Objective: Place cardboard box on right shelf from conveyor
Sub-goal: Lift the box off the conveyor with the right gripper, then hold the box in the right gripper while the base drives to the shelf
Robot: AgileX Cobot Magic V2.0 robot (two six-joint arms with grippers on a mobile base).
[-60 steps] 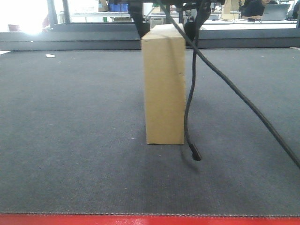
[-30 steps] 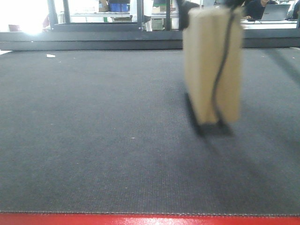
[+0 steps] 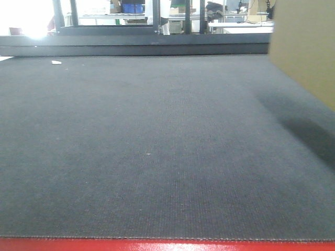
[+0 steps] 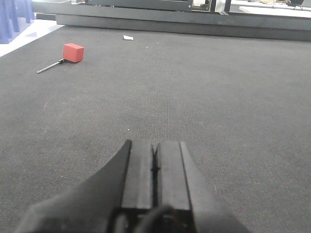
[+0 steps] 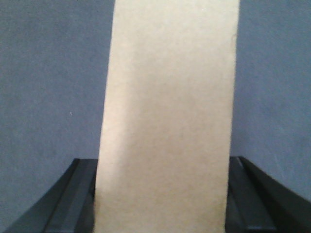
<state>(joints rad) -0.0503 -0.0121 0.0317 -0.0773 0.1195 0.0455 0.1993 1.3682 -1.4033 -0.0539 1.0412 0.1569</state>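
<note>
The plain tan cardboard box (image 3: 306, 44) hangs at the top right edge of the front view, lifted off the dark grey conveyor (image 3: 157, 146) and casting a shadow on the belt. In the right wrist view the cardboard box (image 5: 170, 111) fills the middle, with my right gripper (image 5: 163, 199) shut on it, one black finger on each side. My left gripper (image 4: 155, 160) hovers low over the conveyor (image 4: 218, 97), its jaws pressed together with nothing between them. The right shelf is out of view.
A small red block (image 4: 73, 52) with a thin metal rod lies on the belt at the far left. A scrap of white paper (image 4: 128, 37) lies near the belt's far edge. The belt's red front edge (image 3: 167, 244) runs along the bottom.
The cardboard box has gone from standing on the belt's middle to lifted and carried right, now partly out of the front view. The dangling black cable has left the frame.
</note>
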